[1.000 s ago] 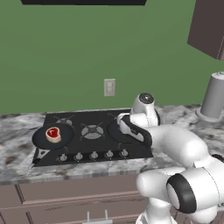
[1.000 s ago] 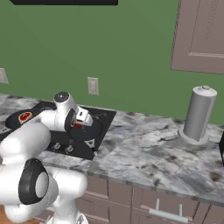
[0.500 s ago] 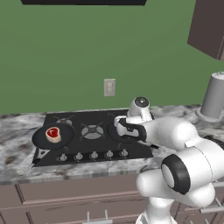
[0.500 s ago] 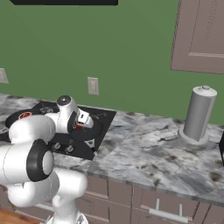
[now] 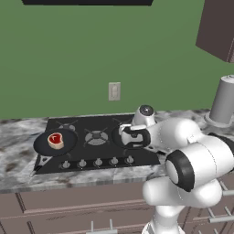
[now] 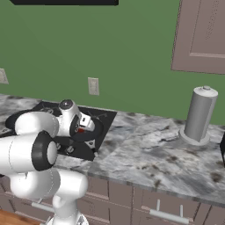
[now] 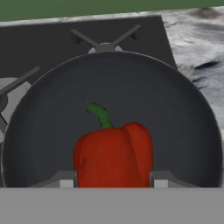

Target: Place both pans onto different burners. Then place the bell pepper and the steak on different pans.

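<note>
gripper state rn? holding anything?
Gripper: jaws shut on the red bell pepper, one fingertip at each side, over the right-hand pan.

We see a grey marbled stone tabletop (image 6: pixel 145 151) before a green wall (image 5: pixel 91 50). A tall grey cylindrical canister (image 6: pixel 200 115) stands on it, and two pale wall outlets sit above.

Count from where I stand: 2 pans, 1 on the left (image 5: pixel 55 142) and 1 on the right (image 7: pixel 131 96), 1 steak (image 5: pixel 55 140), 1 red bell pepper (image 7: pixel 114 154). Cooktop (image 5: pixel 87 155) has 5 silver knobs (image 5: pixel 98 162) in its front row; burners partly covered, can't count them. Also 2 wall outlets (image 5: pixel 114 91) and 1 grey canister (image 6: pixel 200 115) on the counter.
</note>
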